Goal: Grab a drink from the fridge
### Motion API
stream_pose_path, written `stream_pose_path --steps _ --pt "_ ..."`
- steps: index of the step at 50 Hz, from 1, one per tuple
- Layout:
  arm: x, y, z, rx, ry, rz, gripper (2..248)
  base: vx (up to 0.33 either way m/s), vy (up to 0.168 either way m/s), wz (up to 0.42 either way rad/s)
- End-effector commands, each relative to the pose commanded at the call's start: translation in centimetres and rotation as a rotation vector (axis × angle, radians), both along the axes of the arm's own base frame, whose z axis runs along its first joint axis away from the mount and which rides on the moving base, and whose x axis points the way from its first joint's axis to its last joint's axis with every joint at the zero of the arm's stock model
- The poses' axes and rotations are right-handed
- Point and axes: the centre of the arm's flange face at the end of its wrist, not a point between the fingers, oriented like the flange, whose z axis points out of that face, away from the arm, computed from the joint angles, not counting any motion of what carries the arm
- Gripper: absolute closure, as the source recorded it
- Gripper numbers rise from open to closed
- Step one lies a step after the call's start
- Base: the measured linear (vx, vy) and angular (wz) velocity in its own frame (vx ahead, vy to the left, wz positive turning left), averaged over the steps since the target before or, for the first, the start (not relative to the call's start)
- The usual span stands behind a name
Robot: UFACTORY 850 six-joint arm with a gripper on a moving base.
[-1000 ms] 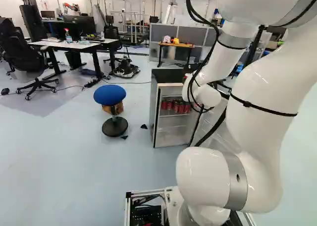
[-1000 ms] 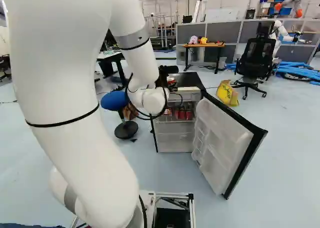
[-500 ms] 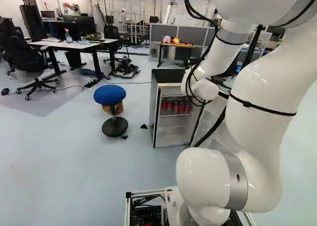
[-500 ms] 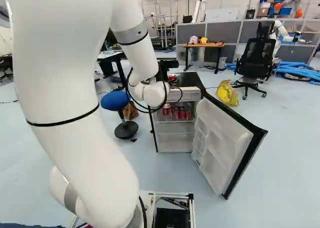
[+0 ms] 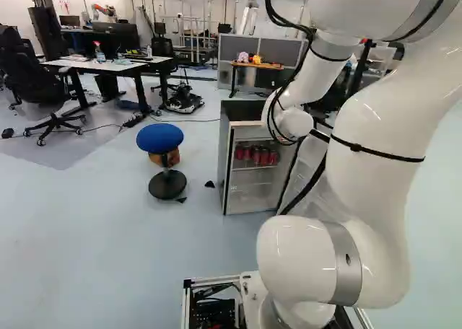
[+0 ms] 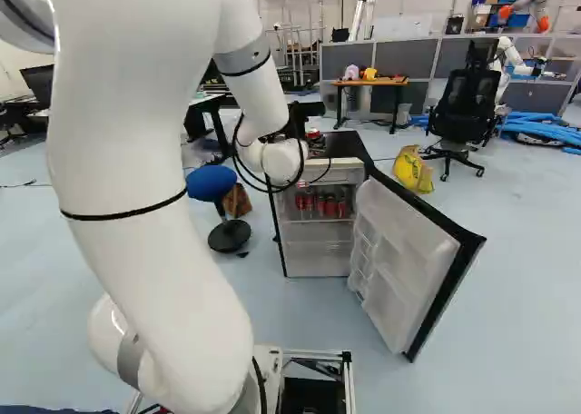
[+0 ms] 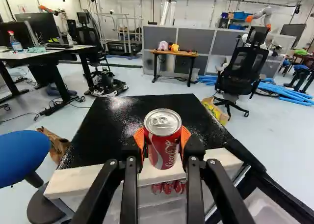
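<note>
In the right base view the gripper point(image 6: 301, 123) is at the fridge's top, partly behind my arm's last joints. The wrist view shows the gripper point(image 7: 163, 140) shut on a red drink can point(image 7: 164, 148), orange pads on both its sides. The can is upright, its silver lid showing, in front of the fridge's black top point(image 7: 132, 121) near the white front edge. More red cans point(image 6: 327, 205) stand inside on the upper shelf, below the held one. The fridge door point(image 6: 404, 255) stands wide open. My arm hides the gripper in the left base view.
A blue stool point(image 5: 160, 136) stands left of the fridge, a brown bag point(image 7: 54, 143) beside it. Beyond the fridge are a yellow bag point(image 6: 413, 171), a black office chair point(image 6: 465, 105) and a small wooden table point(image 6: 372, 82). Another robot point(image 6: 525, 5) is at the far right.
My arm has shifted, its wrist rising a little in the left base view and the upper arm swinging rightward in the right base view. Base, fridge and door have stayed put.
</note>
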Motion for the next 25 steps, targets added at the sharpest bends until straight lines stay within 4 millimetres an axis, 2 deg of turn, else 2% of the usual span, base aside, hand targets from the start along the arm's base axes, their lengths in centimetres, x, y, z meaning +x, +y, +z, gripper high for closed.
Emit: stream_pose_path --steps 25 --pt "4.3 -0.1 -0.9 0.024 0.042 -0.015 157 0.000 0.000 0.000"
